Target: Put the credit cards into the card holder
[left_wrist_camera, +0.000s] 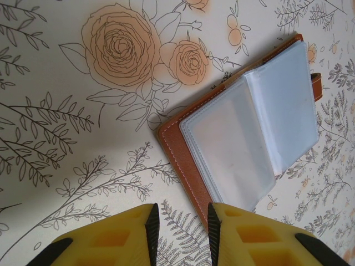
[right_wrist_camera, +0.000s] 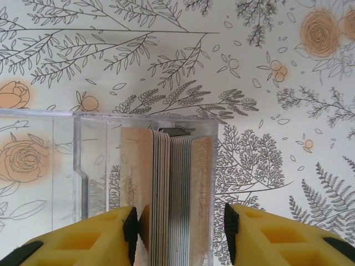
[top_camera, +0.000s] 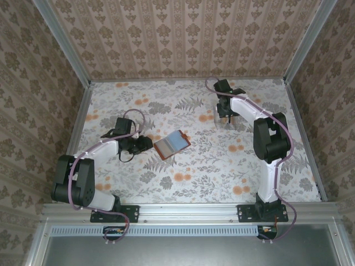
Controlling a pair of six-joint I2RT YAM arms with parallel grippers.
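- Card holder (top_camera: pixel 172 144) lies open, flat on the floral table (top_camera: pixel 211 177), left of centre, with nothing gripping it.
- Left wrist view: the brown leather cover faces down, clear plastic sleeves (left_wrist_camera: pixel 244 138) face up and one sleeve is lifted. The closing tab (left_wrist_camera: pixel 317 87) sticks out at the far edge.
- Left gripper (top_camera: pixel 141 144) sits low, just beside the holder's near-left corner.
- Left fingers (left_wrist_camera: pixel 150 227) are parted, with only tablecloth in the gap. The holder's leather edge runs up to the right-hand finger; I can't tell if they touch. Released, grasping nothing.
- Credit cards (right_wrist_camera: pixel 172 194) stand on edge as a tight stack inside a clear plastic box (right_wrist_camera: pixel 83 155), at the far right of the table and well apart from the holder.
- Right gripper (right_wrist_camera: pixel 180 233) is down at the box (top_camera: pixel 232 123) and straddles the stack.
- Right gripper's left finger (right_wrist_camera: pixel 125 233) is right against the outer tan card. There is a visible gap between the stack and the other finger, so it is not clamped.
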